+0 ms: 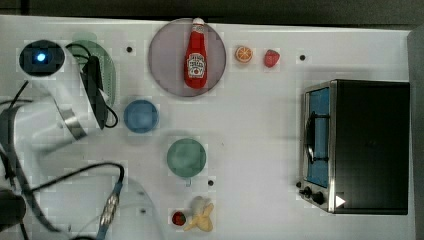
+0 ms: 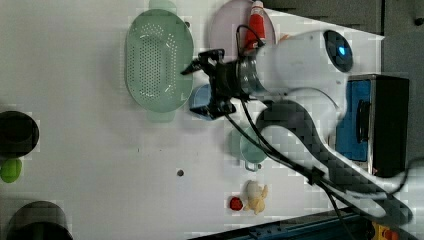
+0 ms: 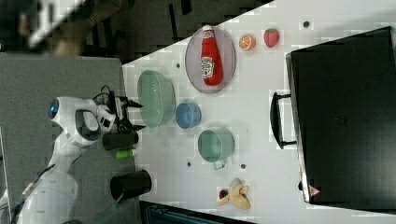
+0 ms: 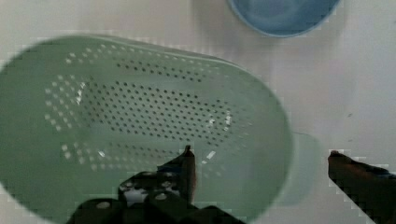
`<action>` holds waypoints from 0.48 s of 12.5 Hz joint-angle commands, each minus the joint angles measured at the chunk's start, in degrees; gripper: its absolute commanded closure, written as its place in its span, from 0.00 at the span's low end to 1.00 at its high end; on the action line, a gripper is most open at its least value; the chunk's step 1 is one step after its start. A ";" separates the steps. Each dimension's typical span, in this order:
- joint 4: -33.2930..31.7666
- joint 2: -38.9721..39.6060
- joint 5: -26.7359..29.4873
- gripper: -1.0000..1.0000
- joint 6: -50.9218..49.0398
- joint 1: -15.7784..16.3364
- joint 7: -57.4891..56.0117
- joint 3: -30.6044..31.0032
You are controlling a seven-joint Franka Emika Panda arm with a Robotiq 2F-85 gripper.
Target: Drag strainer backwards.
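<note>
The strainer (image 1: 107, 65) is a pale green oval colander with a dotted bowl, lying at the top view's left and partly hidden under my arm. It shows whole in the left view (image 2: 157, 60) and the right view (image 3: 155, 98). My gripper (image 4: 261, 156) hovers open across its end with the tab handle (image 4: 303, 168). One fingertip (image 4: 188, 156) is over the inside of the bowl and the other is outside, past the tab. Whether a finger touches the rim I cannot tell. In the left view the gripper (image 2: 195, 90) sits at the strainer's right edge.
A blue bowl (image 1: 141, 116) stands close beside the strainer, with a green cup (image 1: 186, 157) beyond it. A ketchup bottle (image 1: 196, 55) lies on a grey plate (image 1: 167, 70). A toaster oven (image 1: 360, 145) is far right. Two black cups (image 3: 120, 140) (image 3: 130, 184) stand near my arm.
</note>
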 commanded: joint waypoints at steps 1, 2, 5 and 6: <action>4.96 4.54 -0.21 0.00 0.59 2.94 10.40 -1.77; 6.78 6.57 -0.19 0.00 0.46 4.26 11.36 -3.00; 11.54 11.72 -0.09 0.00 0.41 8.92 11.73 -7.40; 12.74 13.23 -0.02 0.00 0.16 10.31 12.00 -8.64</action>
